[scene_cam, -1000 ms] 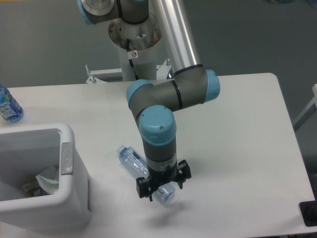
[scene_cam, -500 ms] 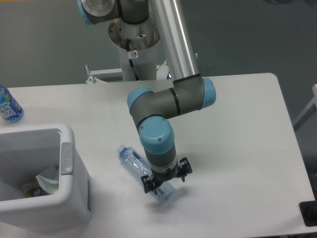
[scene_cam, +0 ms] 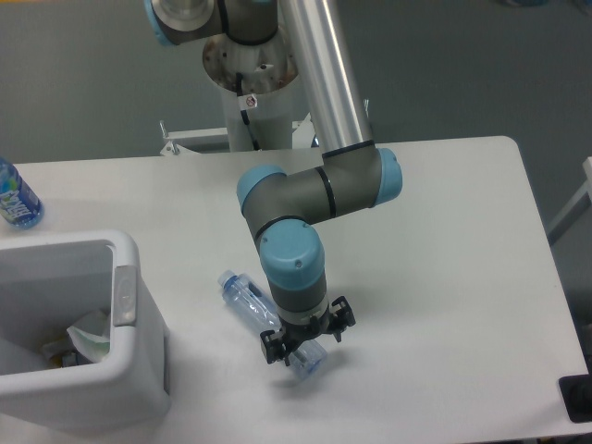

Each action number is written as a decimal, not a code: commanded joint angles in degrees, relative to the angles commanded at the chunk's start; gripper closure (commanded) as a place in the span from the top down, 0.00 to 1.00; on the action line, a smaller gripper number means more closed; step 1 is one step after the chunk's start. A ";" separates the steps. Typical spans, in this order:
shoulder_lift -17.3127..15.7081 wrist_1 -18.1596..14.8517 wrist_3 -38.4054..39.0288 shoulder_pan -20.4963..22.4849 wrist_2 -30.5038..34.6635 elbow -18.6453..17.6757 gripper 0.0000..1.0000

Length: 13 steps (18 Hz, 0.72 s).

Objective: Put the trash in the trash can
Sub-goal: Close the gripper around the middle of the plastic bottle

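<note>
Lying on its side on the white table, the clear dented plastic bottle runs diagonally, cap end toward the upper left, base end toward the lower right. We see the middle disappear under the gripper, which sits low over it with one black finger on each side. The fingers have not closed onto the bottle but only straddle it. We read no label or print on this bottle.

Left of the bottle, well apart, stands the white trash can, boxy, thick-rimmed, with a grey tab on the side facing the bottle. Inside it we note a crumpled white carton with some darker scraps beside it; any print on it is too small to read.

At the far left edge of the table a blue bottle stands upright, its blue-and-white label illegible at this resolution.

The arm reaches down from its base behind the table, grey links with blue joint caps.
</note>
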<state>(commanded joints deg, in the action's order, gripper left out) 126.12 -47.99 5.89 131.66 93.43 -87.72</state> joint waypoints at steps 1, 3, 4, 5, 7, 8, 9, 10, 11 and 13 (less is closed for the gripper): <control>0.18 -0.09 0.09 -0.17 0.09 0.00 1.00; 0.27 -0.09 0.00 -0.35 0.18 -0.08 1.00; 0.35 -0.09 0.09 -0.35 0.26 -0.17 1.00; 0.44 -0.09 0.09 -0.35 0.35 -0.17 1.00; 0.44 -0.09 0.18 -0.44 0.53 -0.35 0.91; 0.44 -0.09 0.18 -0.44 0.53 -0.35 0.81; 0.44 -0.09 0.18 -0.44 0.53 -0.35 0.72; 0.36 -0.09 0.18 -0.44 0.53 -0.35 0.67; 0.36 -0.09 0.18 -0.44 0.53 -0.35 0.66; 0.09 -0.17 0.09 -0.44 0.61 -0.44 0.64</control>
<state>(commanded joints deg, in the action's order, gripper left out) 126.21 -48.16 5.98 131.22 94.04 -88.15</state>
